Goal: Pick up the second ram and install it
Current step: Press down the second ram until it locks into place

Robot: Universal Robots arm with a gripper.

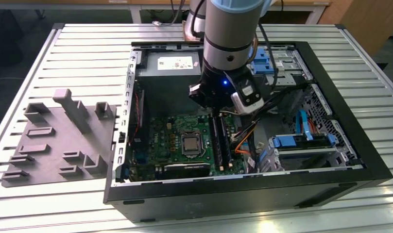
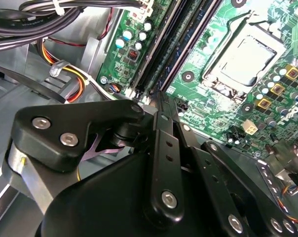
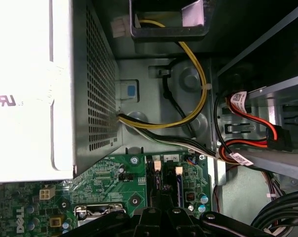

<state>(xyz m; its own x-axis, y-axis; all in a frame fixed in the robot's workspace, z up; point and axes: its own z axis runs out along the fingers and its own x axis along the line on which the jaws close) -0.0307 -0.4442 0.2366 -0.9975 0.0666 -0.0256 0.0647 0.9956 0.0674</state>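
The gripper [image 1: 217, 112] hangs directly above the memory slots [image 1: 220, 141], in line with their length; the jaws are shut on nothing.

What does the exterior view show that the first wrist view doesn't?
Exterior view alone: the grey plastic fixture tray on the slatted metal table, the blue drive caddies, the whole open black computer case. First wrist view alone: the yellow cable loop beside the perforated silver power supply. Both: the green motherboard.
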